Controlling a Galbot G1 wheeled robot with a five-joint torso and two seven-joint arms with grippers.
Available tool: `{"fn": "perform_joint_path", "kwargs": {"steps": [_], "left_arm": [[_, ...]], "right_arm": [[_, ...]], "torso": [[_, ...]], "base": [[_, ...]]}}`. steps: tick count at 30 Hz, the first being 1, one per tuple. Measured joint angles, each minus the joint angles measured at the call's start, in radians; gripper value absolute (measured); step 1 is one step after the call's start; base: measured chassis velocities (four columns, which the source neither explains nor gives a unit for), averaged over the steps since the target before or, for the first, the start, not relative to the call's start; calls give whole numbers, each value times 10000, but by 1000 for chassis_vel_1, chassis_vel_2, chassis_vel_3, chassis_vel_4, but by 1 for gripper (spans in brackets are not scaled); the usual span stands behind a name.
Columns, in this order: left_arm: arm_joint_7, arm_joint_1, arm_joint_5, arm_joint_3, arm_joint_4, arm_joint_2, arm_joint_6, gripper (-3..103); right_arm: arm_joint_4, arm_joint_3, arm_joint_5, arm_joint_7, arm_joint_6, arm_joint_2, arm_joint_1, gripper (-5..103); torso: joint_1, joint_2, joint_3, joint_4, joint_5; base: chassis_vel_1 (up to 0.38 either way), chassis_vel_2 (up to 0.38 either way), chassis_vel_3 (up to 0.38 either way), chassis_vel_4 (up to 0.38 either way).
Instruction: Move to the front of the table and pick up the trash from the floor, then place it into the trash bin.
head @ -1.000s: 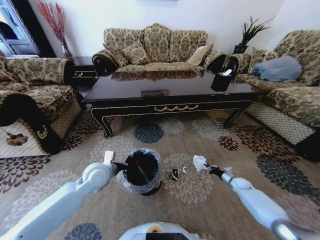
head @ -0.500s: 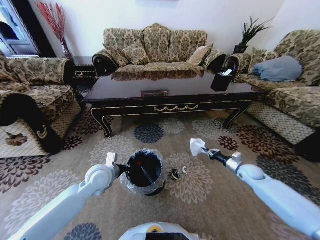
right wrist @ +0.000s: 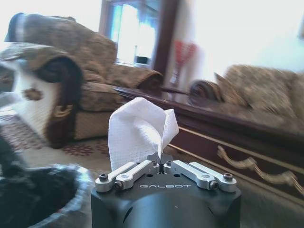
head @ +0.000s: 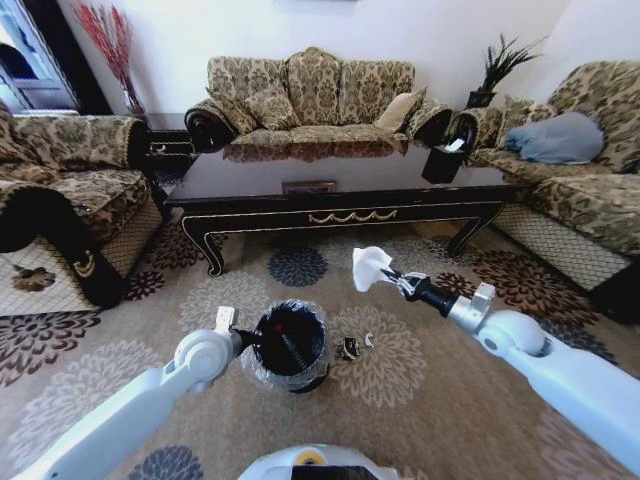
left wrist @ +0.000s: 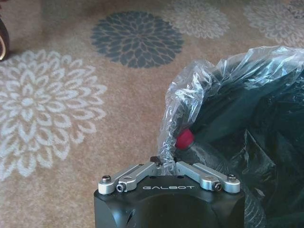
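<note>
Head view: right gripper [head: 385, 272] is raised over the carpet in front of the table [head: 340, 180], pinching a white paper wad [head: 370, 266]; it sits up and to the right of the bin [head: 290, 343], not above the opening. Left gripper [head: 246, 336] is at the bin's near-left rim. A wrapper [head: 350, 348] and a white scrap [head: 369, 340] lie on the carpet just right of the bin. Left wrist view: left gripper [left wrist: 166, 164] is pressed together on a fold of the bag [left wrist: 190, 99] lining the bin [left wrist: 256, 142]; something small and red [left wrist: 185, 139] lies inside. Right wrist view: right gripper [right wrist: 163, 165] has its tips closed on the lower edge of the paper [right wrist: 137, 130], most of it standing free above; bin rim [right wrist: 52, 199] is low and off to one side. Risk, my judgement: the hold is on an edge only, so the paper may slip; released short of the opening, it would land on the carpet.
</note>
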Motion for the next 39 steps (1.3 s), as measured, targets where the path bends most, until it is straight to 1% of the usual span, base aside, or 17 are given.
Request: {"fn": "perform_joint_path", "kwargs": {"steps": [3, 4, 9, 17, 18, 19, 22, 24, 25, 26, 27, 31, 33, 36, 37, 38, 39], "left_arm": [[-148, -312, -17, 492, 257, -391, 17, 0], [-148, -312, -17, 492, 257, -391, 17, 0], [-418, -887, -181, 1341, 431, -871, 18, 0], [-534, -1016, -224, 1682, 572, -1134, 18, 0], [-538, -993, -224, 1708, 572, -1140, 18, 0], [-547, -978, -221, 1727, 566, -1142, 18, 0], [-555, -971, -219, 1736, 556, -1144, 19, 0], [-572, -977, -222, 1737, 511, -1149, 17, 0], [-583, -984, -227, 1732, 490, -1148, 14, 0], [-587, -983, -232, 1726, 474, -1149, 12, 0], [-587, -983, -232, 1726, 474, -1149, 12, 0], [-608, -849, -232, 1654, 427, -1191, 0, 0], [-609, -826, -231, 1653, 421, -1201, 0, 0], [-622, -784, -195, 1664, 409, -1243, -1, 0], [-622, -784, -195, 1664, 409, -1243, -1, 0], [-626, -781, -190, 1672, 401, -1263, -3, 0], [-626, -778, -190, 1679, 398, -1279, -5, 0]], "right_arm": [[570, -257, -910, -41, 284, -51, -343, 0], [570, -257, -910, -41, 284, -51, -343, 0], [1186, -651, -1649, 44, 282, 11, -731, 0], [1151, -888, -2034, -80, 326, 134, -1141, 0], [1129, -895, -2067, -118, 349, 142, -1198, -3], [1127, -899, -2109, -177, 363, 142, -1259, -1], [1131, -898, -2142, -272, 370, 131, -1322, 1], [1156, -862, -2239, -687, 376, 65, -1490, 10], [1157, -836, -2318, -878, 376, 39, -1553, 10], [1157, -825, -2372, -956, 376, 35, -1586, 15], [1157, -825, -2372, -956, 376, 35, -1586, 15], [1143, -820, -2500, -1108, 376, 29, -1662, 37], [1142, -819, -2515, -1129, 376, 19, -1662, 37], [1151, -817, -2546, -1148, 371, -40, -1609, 53], [1151, -817, -2546, -1148, 371, -40, -1609, 53], [1160, -816, -2554, -1149, 369, -51, -1586, 58], [1169, -815, -2568, -1148, 368, -56, -1566, 58]], "torso": [[0, 0, 1, 3, -1], [0, 0, 1, 3, -1], [0, 0, 0, -2, 1], [0, 0, 1, 1, 1], [0, 0, 1, 1, 1], [0, 0, 1, 1, 1], [0, 0, 1, 2, 1], [0, 0, 1, 2, 0], [0, 0, 1, 1, -1], [0, 0, 0, 1, -1], [0, 0, 0, 1, -1], [0, 0, 1, 2, 0], [0, 0, 1, 1, -1], [0, 0, 2, 1, 0], [0, 0, 2, 1, 0], [0, 0, 2, 2, -1], [0, 0, 2, 2, -1]], "base": [[0, 0, 0, 0], [0, 0, 0, 0], [0, 0, 0, 0], [0, 0, 0, 0], [0, 0, 0, 0], [0, 0, 0, 0], [0, 0, 0, 0], [0, 0, 0, 0], [0, 0, 0, 0], [0, 0, 0, 0], [0, 0, 0, 0], [0, 0, 0, 0], [0, 0, 0, 0], [0, 0, 0, 0], [0, 0, 0, 0], [0, 0, 0, 0], [0, 0, 0, 0]]}}
